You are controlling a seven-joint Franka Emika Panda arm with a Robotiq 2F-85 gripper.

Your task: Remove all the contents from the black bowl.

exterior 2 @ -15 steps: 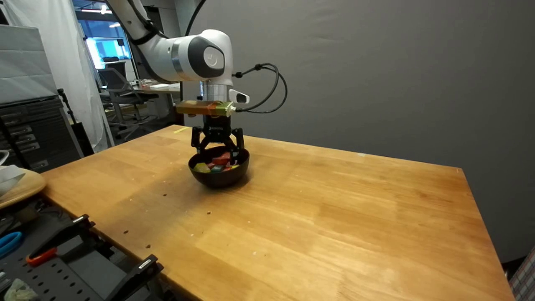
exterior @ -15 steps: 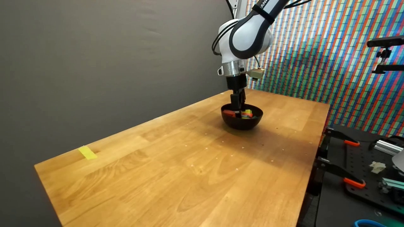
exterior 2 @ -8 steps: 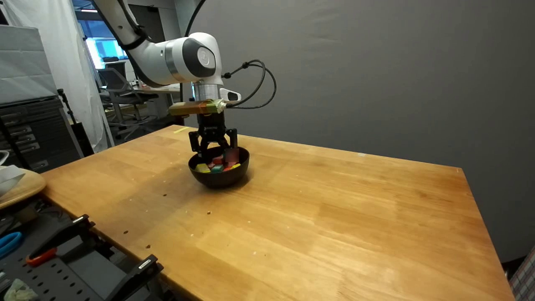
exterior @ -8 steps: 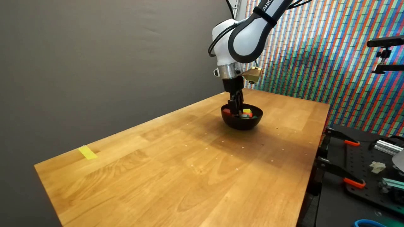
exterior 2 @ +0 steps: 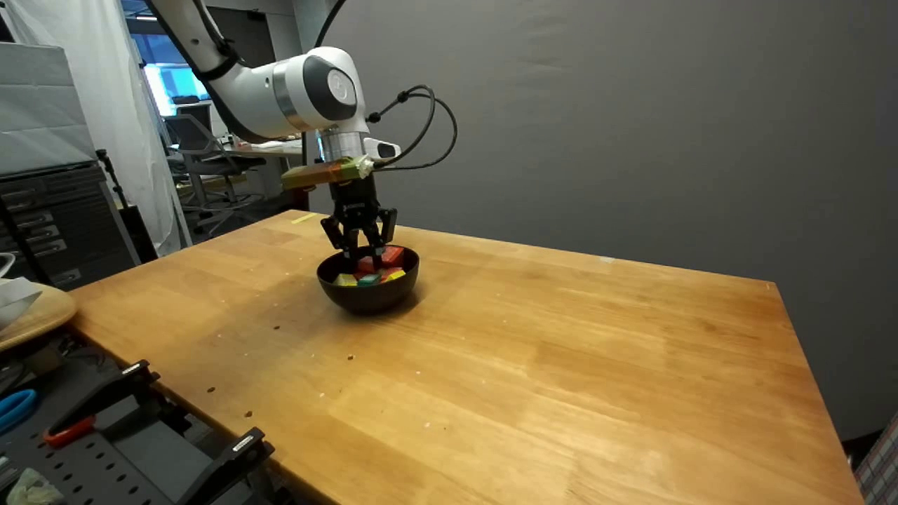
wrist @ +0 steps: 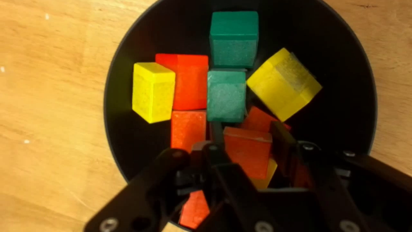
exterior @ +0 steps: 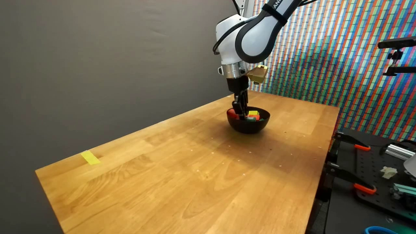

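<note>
Contents [wrist: 226, 96]: red block [wrist: 247, 151] between fingers [wrist: 285, 141], clear only in wrist view

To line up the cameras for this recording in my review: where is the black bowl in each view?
In an exterior view: the black bowl is right of center, toward the far end of the wooden table.
In an exterior view: the black bowl is left of center.
Wrist view: the black bowl fills most of the picture, its rim cut off at the top.
Shared landmark: the gripper, pointing down into it in all three.
</note>
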